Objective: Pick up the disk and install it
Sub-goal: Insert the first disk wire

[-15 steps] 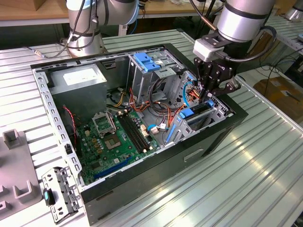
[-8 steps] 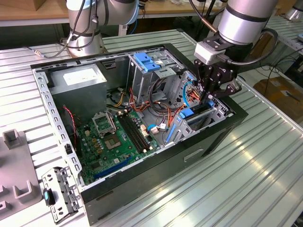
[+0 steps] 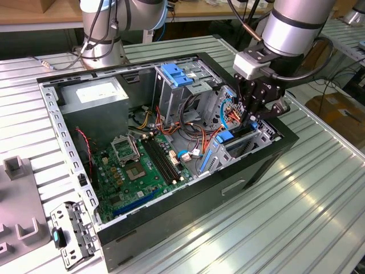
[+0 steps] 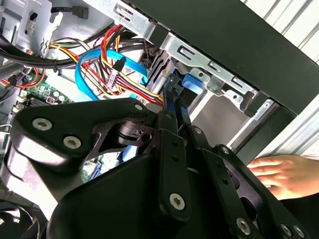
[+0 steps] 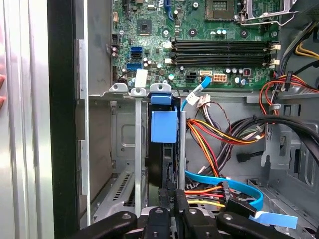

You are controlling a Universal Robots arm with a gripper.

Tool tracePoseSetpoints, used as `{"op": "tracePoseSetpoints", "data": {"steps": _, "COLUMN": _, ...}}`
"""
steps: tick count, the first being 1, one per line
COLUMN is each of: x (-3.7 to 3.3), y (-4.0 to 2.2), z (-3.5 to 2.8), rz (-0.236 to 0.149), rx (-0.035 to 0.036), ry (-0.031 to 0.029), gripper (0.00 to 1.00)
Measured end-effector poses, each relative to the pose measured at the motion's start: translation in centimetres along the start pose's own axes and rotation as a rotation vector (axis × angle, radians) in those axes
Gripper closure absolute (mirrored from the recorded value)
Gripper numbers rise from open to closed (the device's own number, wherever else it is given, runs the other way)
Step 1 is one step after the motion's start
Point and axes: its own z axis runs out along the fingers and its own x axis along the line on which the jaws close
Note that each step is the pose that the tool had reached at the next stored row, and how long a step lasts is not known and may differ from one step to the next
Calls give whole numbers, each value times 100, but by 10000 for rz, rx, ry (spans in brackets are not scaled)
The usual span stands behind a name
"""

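Green motherboard (image 3: 137,162) fills the case floor; rightward, the disk (image 5: 163,149) stands on edge in its bay. The end effector (image 5: 172,196) pinches its upper edge. Rigid, dense and shock-sensitive, it seems best held by the blue carrier.

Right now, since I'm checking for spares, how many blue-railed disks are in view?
1: the disk stands on edge in the drive bay, with the end effector gripping it. Others may be hidden.
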Motion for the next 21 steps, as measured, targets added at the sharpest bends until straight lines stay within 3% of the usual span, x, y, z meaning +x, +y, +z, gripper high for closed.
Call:
{"op": "tracePoseSetpoints", "data": {"steps": 5, "x": -2, "y": 4, "z": 46, "rz": 32, "rx": -2, "ry": 4, "gripper": 84}}
{"op": "tracePoseSetpoints", "data": {"steps": 12, "x": -1, "y": 4, "z": 50, "rz": 34, "rx": -2, "ry": -2, "gripper": 82}}
{"op": "tracePoseSetpoints", "data": {"steps": 13, "x": -1, "y": 4, "z": 44, "rz": 34, "rx": -2, "ry": 0, "gripper": 82}}
{"op": "tracePoseSetpoints", "data": {"steps": 14, "x": 0, "y": 2, "z": 19, "rz": 33, "rx": -2, "ry": 3, "gripper": 76}}
{"op": "tracePoseSetpoints", "data": {"steps": 17, "x": 3, "y": -4, "z": -50, "rz": 34, "rx": -2, "ry": 2, "gripper": 76}}
{"op": "tracePoseSetpoints", "data": {"steps": 21, "x": 4, "y": -5, "z": -62, "rz": 34, "rx": -2, "ry": 0, "gripper": 77}}
